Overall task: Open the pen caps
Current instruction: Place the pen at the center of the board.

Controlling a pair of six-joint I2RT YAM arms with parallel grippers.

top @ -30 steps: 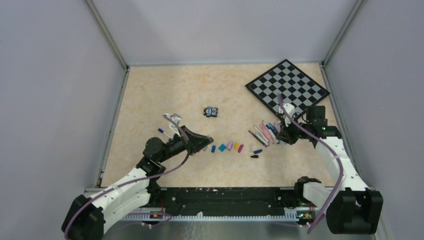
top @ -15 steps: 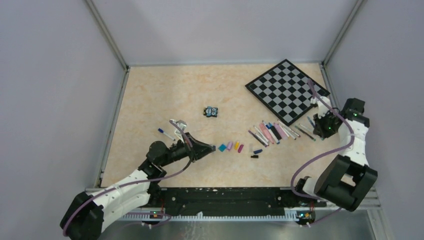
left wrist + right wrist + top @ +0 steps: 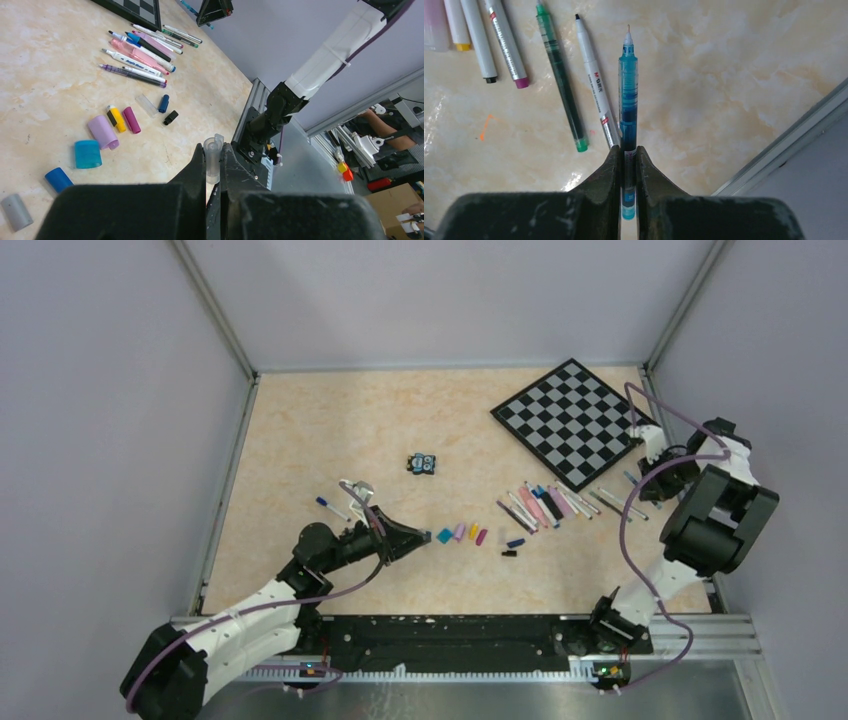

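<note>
My left gripper (image 3: 213,150) is shut on a clear pen cap (image 3: 213,161), which stands upright between its fingers; from above the left gripper (image 3: 418,538) sits at the left end of the cap row. The loose pen caps lie in a line: grey, blue, teal (image 3: 87,153), pink (image 3: 103,132), yellow (image 3: 116,117), magenta (image 3: 132,119), clear (image 3: 58,179), blue (image 3: 15,212), black (image 3: 170,117). The right gripper (image 3: 627,150) is shut on an uncapped blue pen (image 3: 628,85), held low over the table near the right wall (image 3: 640,472). The other pens (image 3: 545,503) lie side by side.
A chessboard (image 3: 575,420) lies at the back right, just beyond the pens. A small toy block (image 3: 423,463) sits mid-table, and one blue-tipped pen (image 3: 330,506) lies alone at the left. A green pen (image 3: 561,82) and a white pen (image 3: 593,82) lie beside the held one. The metal rail (image 3: 784,145) is close on the right.
The right arm has swung from the pen row out toward the right wall, carrying the blue pen. The left gripper shifted slightly toward the caps, then held still.
</note>
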